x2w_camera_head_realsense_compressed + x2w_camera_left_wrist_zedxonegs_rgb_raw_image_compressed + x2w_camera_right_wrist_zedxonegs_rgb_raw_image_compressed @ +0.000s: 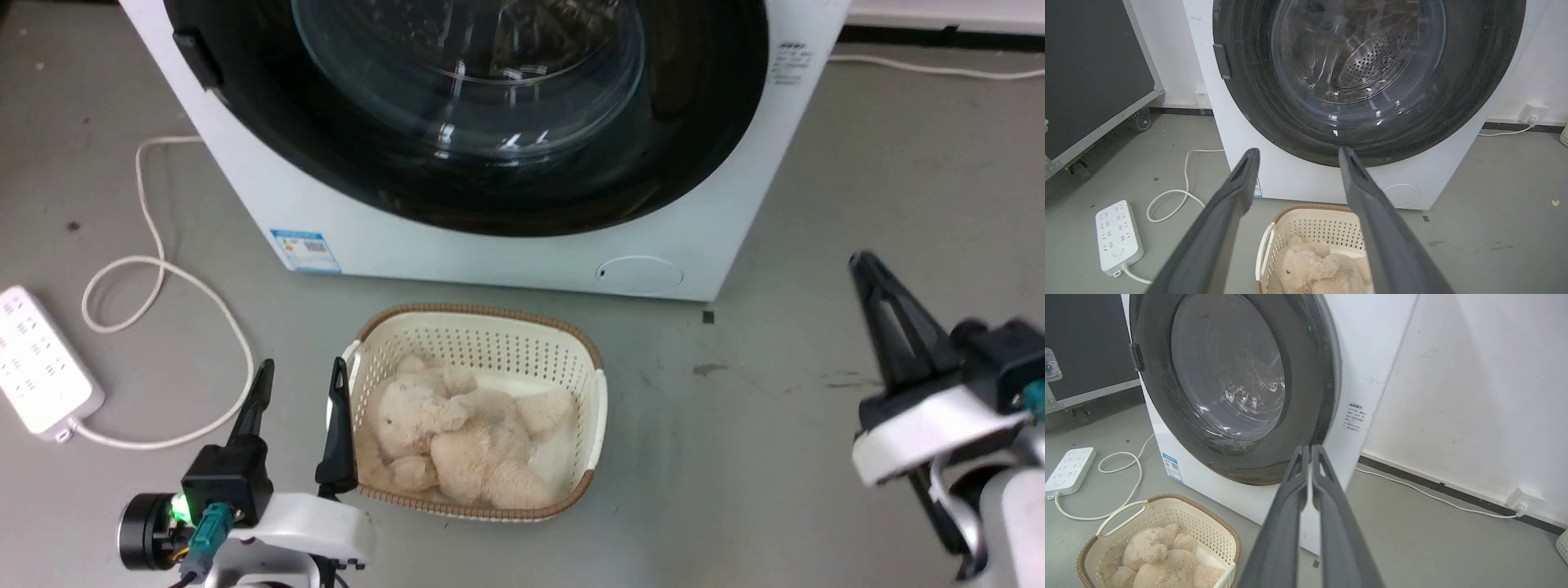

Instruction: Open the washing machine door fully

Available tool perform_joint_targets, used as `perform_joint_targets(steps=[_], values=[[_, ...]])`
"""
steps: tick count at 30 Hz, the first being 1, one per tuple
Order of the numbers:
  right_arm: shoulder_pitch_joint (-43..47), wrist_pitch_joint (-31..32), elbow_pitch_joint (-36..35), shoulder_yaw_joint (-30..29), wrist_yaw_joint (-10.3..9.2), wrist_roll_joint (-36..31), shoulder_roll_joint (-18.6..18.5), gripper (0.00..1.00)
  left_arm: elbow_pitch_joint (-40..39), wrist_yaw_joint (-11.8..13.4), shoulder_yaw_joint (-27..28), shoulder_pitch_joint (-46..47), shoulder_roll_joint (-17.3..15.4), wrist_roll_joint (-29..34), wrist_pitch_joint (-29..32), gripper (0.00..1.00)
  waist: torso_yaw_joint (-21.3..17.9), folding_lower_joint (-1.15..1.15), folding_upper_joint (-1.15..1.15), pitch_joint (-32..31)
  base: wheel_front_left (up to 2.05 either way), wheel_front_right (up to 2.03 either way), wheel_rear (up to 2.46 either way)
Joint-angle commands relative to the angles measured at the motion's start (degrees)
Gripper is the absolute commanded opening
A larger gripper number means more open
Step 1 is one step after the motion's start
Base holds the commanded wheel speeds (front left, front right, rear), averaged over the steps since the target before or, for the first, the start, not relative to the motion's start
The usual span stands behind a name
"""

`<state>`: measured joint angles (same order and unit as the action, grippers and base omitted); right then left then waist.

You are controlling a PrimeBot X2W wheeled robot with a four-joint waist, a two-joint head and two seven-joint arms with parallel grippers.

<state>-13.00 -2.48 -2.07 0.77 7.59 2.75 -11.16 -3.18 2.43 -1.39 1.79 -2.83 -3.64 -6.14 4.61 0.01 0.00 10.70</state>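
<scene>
Two grippers are hovering low in my head view: the left gripper at 7 o'clock with fingers spread, the right gripper at 4 o'clock with fingers pressed together. I am seeing the washing machine door at 12 o'clock, apparently lying flush against the white machine, though glare is blurring its edge. Both grippers are sitting well apart from it, and a basket is resting on the floor at 6 o'clock.
</scene>
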Motion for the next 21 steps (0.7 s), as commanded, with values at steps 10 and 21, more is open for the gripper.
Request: perform_joint_targets(steps=[10,21], values=[[-11.25,4.5,3.03,-2.27,-0.05,7.54,-1.39,0.0,-1.12,1.23,-1.15,2.71,-0.04,-1.5,-1.56,1.0,2.99,-0.01,0.0,4.35,0.0,0.0,0.0],[-26.15,15.3,13.25,-10.48,-0.06,18.8,1.37,0.0,-2.09,2.14,-2.09,4.11,-0.04,-2.67,-3.11,1.0,5.77,-0.01,0.0,8.02,0.0,0.0,0.0]])
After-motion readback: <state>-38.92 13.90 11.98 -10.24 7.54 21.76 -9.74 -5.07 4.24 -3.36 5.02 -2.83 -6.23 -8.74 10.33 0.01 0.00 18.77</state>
